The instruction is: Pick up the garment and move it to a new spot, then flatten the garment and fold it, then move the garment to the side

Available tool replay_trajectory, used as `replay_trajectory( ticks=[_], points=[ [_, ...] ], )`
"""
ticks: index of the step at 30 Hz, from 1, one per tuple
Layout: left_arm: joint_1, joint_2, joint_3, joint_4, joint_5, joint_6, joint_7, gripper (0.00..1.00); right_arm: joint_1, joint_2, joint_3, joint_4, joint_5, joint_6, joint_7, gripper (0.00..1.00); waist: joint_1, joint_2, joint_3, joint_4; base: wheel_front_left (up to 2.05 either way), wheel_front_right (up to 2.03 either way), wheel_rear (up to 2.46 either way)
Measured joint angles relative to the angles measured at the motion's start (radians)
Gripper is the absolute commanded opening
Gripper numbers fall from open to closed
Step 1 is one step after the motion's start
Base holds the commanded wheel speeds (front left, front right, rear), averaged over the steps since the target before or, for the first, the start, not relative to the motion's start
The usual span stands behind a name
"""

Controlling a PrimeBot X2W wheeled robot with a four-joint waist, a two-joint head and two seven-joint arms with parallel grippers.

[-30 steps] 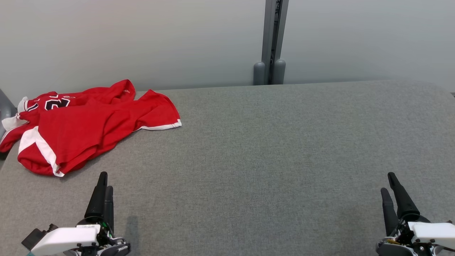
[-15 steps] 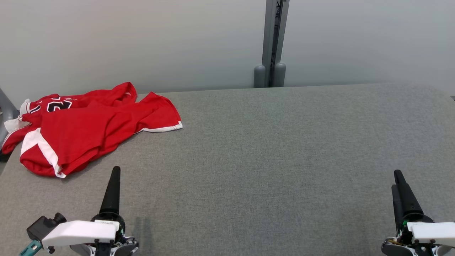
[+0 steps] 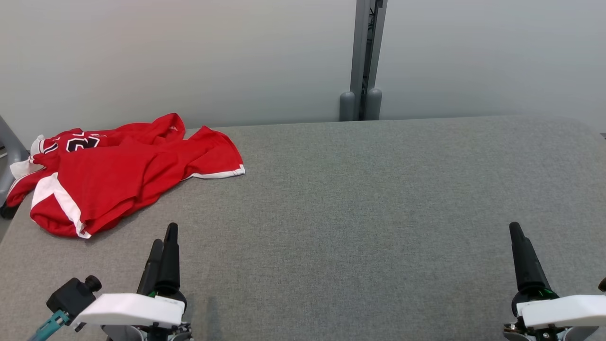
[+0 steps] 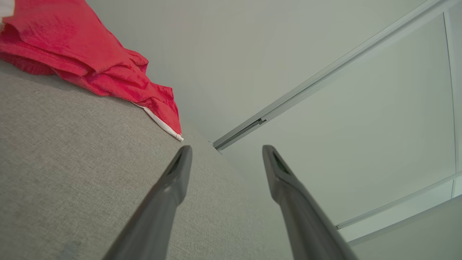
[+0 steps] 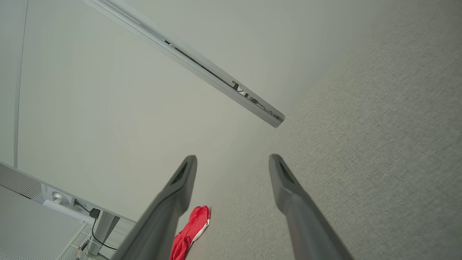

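Currently you face the pickup step: the red garment lies crumpled on the tabletop, untouched. Your left end effector waits near the garment, your right end effector well apart from it, both released. Next, you likely reach left and grasp cloth.

garment no. part-hidden in folds, cut off top-left in L wrist view, right hand 2nd finger hidden

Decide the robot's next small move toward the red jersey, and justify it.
Probably reach the open left gripper forward and left to the jersey: it lies crumpled at the table's far left corner, untouched, far nearer that gripper than the right gripper, also open.
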Motion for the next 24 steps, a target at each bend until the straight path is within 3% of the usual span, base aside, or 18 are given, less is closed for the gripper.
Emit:
replay_trajectory(
  ticks=[10, 24],
  points=[
    [0.029, 0.002, -0.013, -0.009, 0.222, 0.023, -0.034, 1.0, 0.024, -0.002, 0.032, -0.02, -0.189, 0.0, -0.036, 1.0, 0.0, 0.0, -0.007, 0.002, 0.0, 0.0, 0.0],
    [0.057, 0.003, -0.024, -0.014, 0.424, 0.042, -0.074, 1.0, 0.038, -0.004, 0.059, 0.004, -0.388, 0.0, -0.075, 1.0, 0.0, 0.0, -0.017, 0.005, 0.0, 0.0, 0.0]
  ],
)
